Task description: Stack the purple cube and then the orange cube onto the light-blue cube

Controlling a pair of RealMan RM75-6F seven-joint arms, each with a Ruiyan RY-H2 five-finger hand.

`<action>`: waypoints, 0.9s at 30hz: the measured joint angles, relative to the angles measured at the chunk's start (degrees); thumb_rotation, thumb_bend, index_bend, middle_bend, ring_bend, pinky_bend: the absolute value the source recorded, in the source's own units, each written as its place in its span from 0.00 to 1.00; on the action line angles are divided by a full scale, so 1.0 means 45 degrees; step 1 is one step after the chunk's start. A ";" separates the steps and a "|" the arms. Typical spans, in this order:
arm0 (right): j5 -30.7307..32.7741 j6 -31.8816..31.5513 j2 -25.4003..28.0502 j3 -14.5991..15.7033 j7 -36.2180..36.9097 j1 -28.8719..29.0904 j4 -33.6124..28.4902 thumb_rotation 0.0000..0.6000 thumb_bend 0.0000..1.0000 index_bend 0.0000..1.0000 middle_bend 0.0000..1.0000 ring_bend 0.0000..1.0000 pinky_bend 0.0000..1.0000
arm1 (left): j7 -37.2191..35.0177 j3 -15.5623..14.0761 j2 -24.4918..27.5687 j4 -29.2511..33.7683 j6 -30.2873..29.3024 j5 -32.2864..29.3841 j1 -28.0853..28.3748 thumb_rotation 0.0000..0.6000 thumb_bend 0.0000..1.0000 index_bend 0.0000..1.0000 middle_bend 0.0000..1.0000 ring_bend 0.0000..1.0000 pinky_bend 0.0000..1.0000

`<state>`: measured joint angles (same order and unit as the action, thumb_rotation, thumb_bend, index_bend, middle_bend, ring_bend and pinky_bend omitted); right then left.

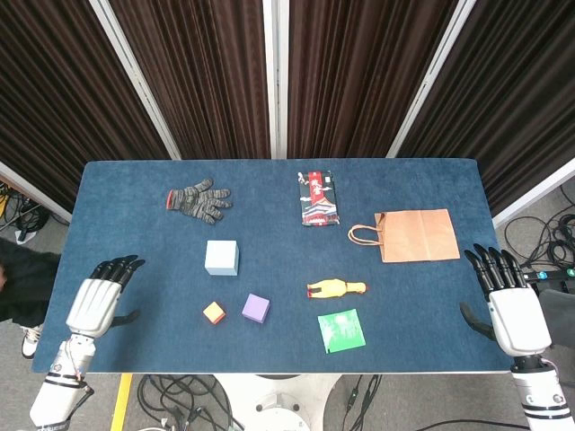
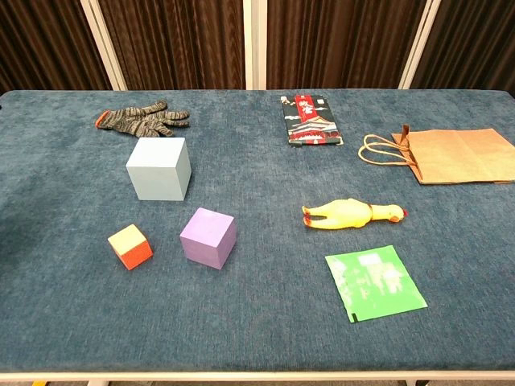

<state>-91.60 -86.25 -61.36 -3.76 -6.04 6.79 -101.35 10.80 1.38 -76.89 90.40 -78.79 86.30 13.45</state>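
The light-blue cube [image 1: 221, 257] [image 2: 158, 168] stands left of the table's middle. In front of it sit the purple cube [image 1: 256, 308] [image 2: 208, 237] and, to its left, the small orange cube [image 1: 214, 312] [image 2: 130, 246]; none of the three touch. My left hand [image 1: 101, 294] hovers at the table's left edge with fingers apart and nothing in it, well left of the cubes. My right hand [image 1: 506, 298] is at the right edge, also spread and holding nothing. The chest view shows neither hand.
A grey knit glove [image 1: 199, 200] [image 2: 143, 119] lies at the back left. A printed packet [image 1: 319, 198] [image 2: 311, 119] and a brown paper bag [image 1: 415, 235] [image 2: 463, 155] lie at the back right. A rubber chicken [image 1: 336, 288] [image 2: 352, 214] and a green sachet [image 1: 341, 330] [image 2: 374, 283] lie right of the cubes.
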 measured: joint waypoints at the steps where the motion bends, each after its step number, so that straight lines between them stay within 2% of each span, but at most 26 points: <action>1: -0.0004 -0.0003 0.0002 -0.0001 0.0004 0.0000 -0.0002 1.00 0.23 0.07 0.03 0.00 0.00 | 0.0005 -0.0008 0.0000 0.0006 0.0004 0.0011 0.0001 1.00 0.16 0.22 0.26 0.19 0.21; 14: 0.0120 0.0060 -0.0010 -0.0057 -0.0020 0.0037 -0.0001 1.00 0.23 0.07 0.03 0.00 0.00 | 0.0043 -0.0091 0.0121 0.0482 0.0239 0.0177 0.0135 1.00 0.16 0.22 0.26 0.19 0.21; 18: 0.0209 0.0141 -0.0018 -0.0044 -0.0077 0.0044 -0.0012 1.00 0.23 0.07 0.03 0.00 0.00 | -0.0035 -0.0240 0.0227 0.0881 0.0546 0.0399 0.0288 1.00 0.16 0.22 0.27 0.19 0.24; 27: 0.0046 0.0044 0.0019 -0.0002 0.0094 0.0019 0.0035 1.00 0.23 0.07 0.03 0.00 0.00 | 0.0159 -0.0425 0.0258 0.1529 0.1143 0.1842 0.1119 1.00 0.16 0.28 0.31 0.19 0.26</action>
<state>-91.39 -86.05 -61.27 -3.77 -5.62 6.88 -101.19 11.52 -0.54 -75.73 97.28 -73.64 94.59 18.48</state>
